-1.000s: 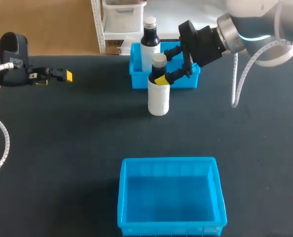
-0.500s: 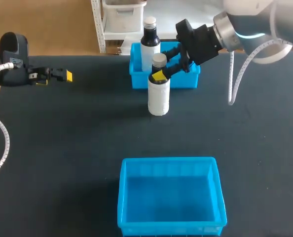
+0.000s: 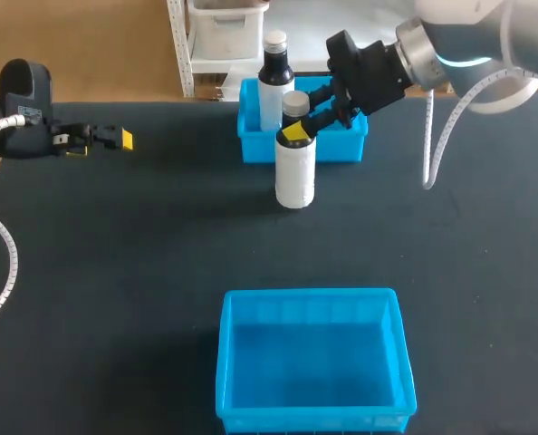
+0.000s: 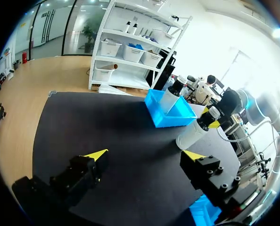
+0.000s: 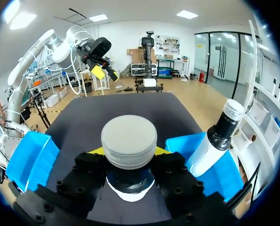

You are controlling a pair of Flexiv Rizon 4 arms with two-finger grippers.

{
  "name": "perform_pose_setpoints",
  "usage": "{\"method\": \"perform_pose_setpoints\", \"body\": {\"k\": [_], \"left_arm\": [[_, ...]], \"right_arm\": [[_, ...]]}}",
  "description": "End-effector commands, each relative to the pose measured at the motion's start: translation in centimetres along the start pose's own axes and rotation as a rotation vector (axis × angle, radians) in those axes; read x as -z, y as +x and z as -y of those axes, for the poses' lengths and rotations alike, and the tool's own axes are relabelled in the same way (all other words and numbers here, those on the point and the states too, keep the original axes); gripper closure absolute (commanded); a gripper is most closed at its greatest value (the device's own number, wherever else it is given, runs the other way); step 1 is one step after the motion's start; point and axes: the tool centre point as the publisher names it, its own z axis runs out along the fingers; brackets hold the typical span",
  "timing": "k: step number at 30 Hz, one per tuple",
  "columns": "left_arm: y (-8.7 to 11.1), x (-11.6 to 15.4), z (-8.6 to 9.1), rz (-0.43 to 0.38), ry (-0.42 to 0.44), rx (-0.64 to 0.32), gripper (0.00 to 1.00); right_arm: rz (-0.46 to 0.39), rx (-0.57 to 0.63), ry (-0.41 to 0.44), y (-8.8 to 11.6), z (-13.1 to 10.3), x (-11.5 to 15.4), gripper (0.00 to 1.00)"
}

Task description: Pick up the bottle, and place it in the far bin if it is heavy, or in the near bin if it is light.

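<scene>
The left fingers (image 4: 96, 155) stand wide apart above the dark counter (image 4: 107, 122), and well ahead of them a white bottle (image 4: 193, 134) leans with the right arm's yellow-tipped fingers (image 4: 214, 124) at either side of its neck, just beside a blue bin (image 4: 170, 120) holding a second bottle (image 4: 168, 100).

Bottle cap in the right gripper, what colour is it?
Pale grey; the cap of the bottle shows best in the right wrist view.

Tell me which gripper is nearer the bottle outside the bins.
Right. The right gripper grips the bottle at its neck; the left gripper sits far off near the table's left edge.
</scene>
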Motion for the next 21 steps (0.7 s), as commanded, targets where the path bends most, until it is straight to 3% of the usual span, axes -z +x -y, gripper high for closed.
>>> {"method": "perform_pose_setpoints", "body": {"k": [1, 12, 21], "left_arm": [[0.0, 0.0, 0.0, 0.000, 0.000, 0.000, 0.00], [0.0, 0.0, 0.0, 0.000, 0.000, 0.000, 0.00], [0.0, 0.0, 0.0, 0.000, 0.000, 0.000, 0.00]], "right_arm": [[-0.010, 0.004, 0.028, -0.6, -1.1, 2.3, 1.00], [-0.035, 0.009, 0.106, -1.7, -2.3, 8.4, 1.00], [-0.021, -0.020, 0.164, -1.3, -2.9, 12.9, 1.00]]}}
